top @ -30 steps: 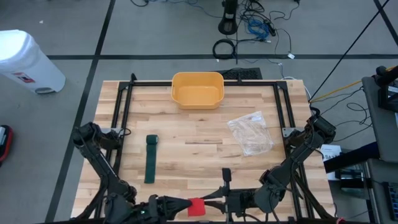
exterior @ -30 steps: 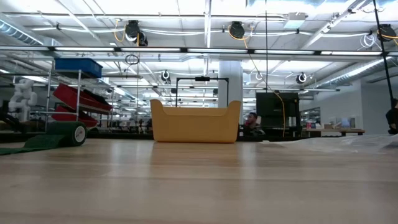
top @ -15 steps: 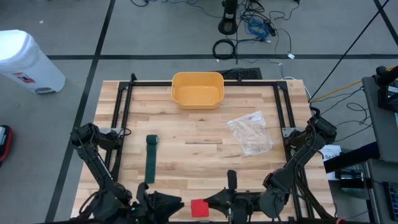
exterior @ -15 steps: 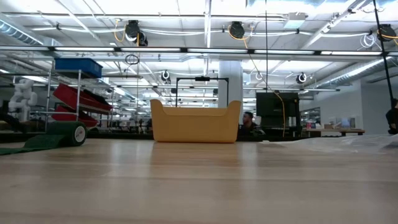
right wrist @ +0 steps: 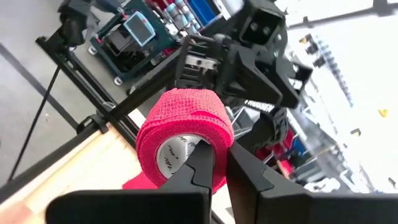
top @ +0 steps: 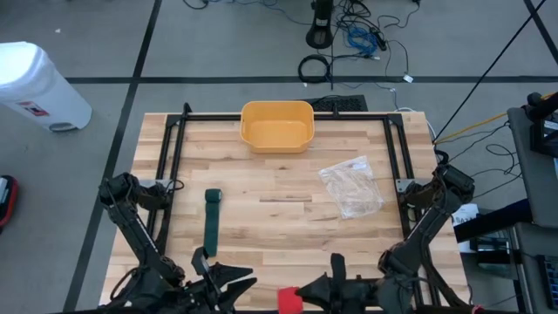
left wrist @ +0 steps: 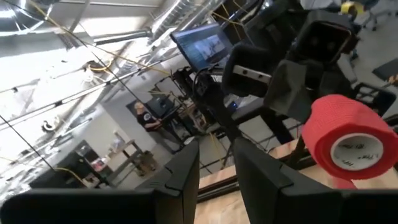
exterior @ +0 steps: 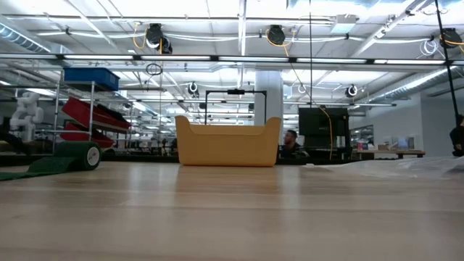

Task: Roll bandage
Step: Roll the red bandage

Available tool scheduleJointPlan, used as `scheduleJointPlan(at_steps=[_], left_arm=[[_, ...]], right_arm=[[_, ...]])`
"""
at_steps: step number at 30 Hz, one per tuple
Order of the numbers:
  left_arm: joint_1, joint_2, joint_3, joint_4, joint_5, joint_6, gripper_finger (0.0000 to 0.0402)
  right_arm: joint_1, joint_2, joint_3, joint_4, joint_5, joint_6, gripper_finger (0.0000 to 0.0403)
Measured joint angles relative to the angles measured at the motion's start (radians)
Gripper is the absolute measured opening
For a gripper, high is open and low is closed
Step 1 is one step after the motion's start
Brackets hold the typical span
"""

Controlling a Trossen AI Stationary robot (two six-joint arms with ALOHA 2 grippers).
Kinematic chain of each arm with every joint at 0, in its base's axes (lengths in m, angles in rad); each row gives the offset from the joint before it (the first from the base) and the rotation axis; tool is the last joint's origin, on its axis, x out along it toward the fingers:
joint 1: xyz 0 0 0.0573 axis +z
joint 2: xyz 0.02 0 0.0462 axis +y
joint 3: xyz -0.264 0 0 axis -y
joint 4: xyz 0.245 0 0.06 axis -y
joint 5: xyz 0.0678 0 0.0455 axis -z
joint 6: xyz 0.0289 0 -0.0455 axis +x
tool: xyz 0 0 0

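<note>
red bandage roll [right wrist: 184, 138]: soft, light, probably compressible; right jaws [right wrist: 216, 167] clamped on its rim; left jaws [left wrist: 216, 163] apart, empty.

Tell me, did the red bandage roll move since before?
Yes. In the high view the red bandage roll has shifted toward the table's near edge and rightward, farther from the yellow bin.

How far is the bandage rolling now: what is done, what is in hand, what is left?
Done: the red roll looks mostly wound, with a loose tail. In hand: the right claw is shut on the red roll at the table's near edge; the left claw beside it holds nothing. Left: the green bandage lies mostly unrolled, and the yellow bin looks empty.
</note>
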Motion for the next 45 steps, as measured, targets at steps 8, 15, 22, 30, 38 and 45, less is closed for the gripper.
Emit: scheduleJointPlan(at_steps=[8, 15, 22, 30, 38, 45], left_arm=[[-0.009, 0.0, 0.0, -0.039, 0.104, -0.206, 0.0107], [-0.042, 0.0, 0.059, -0.334, 0.291, -0.48, 0.0107], [-0.05, 0.001, 0.131, -0.585, 0.558, -0.713, 0.0107], [-0.002, 0.001, 0.131, -0.664, 0.14, -0.688, 0.0107], [0.049, 0.001, 0.13, -0.751, 0.195, -0.746, 0.0107], [0.07, 0.001, 0.13, -0.753, 0.253, -0.748, 0.0107]], right_arm=[[0.023, 0.0, 0.0, 0.038, 0.001, -0.131, 0.002], [0.035, 0.0, 0.0, 0.063, 0.003, -0.163, 0.002], [0.036, 0.0, 0.0, 0.122, 0.022, -0.158, 0.002], [0.04, 0.0, 0.0, 0.127, 0.067, -0.182, 0.002], [0.066, 0.0, 0.0, 0.127, 0.065, -0.256, 0.002], [0.089, 0.0, 0.0, 0.126, 0.064, -0.309, 0.002]])
